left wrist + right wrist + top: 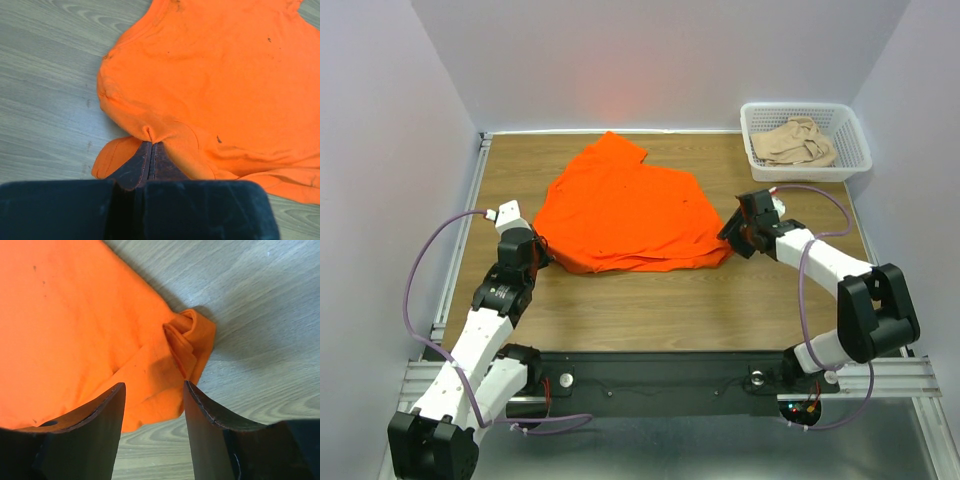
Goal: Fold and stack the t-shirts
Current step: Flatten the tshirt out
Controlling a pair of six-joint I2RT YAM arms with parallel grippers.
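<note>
Left pincer (534, 254) (150, 146) is together, tips clamped on a small pucker of the orange t-shirt (630, 210) (225, 75) at its hem edge; the cloth bunches right at the tips and a loose flap curls out just to the left of them. The rest of the shirt spreads away ahead and to the right of this pincer, lying flat on the desk (650, 300) (45, 75), with a few dark specks on the fabric. Bare wood grain shows to the left of the pincer. Right pincer (731, 236) (154, 387) has its jaws apart, low over the opposite near corner of the same shirt. In the right wrist view the orange cloth (65, 315) fills the space ahead and left of the jaws and runs under the gap between them. A folded, rolled-up corner sits just ahead of the right-hand finger (210, 415), and bare desk (260, 300) lies beyond and to the right of it. Cannot tell if either finger touches the cloth. The two pincers sit at opposite ends of the shirt's near edge, well apart. The beige t-shirt (800, 142) is crumpled inside the white basket (861, 150), beyond the right pincer and to its right, at the far corner of the desk, well apart from both pincers.
</note>
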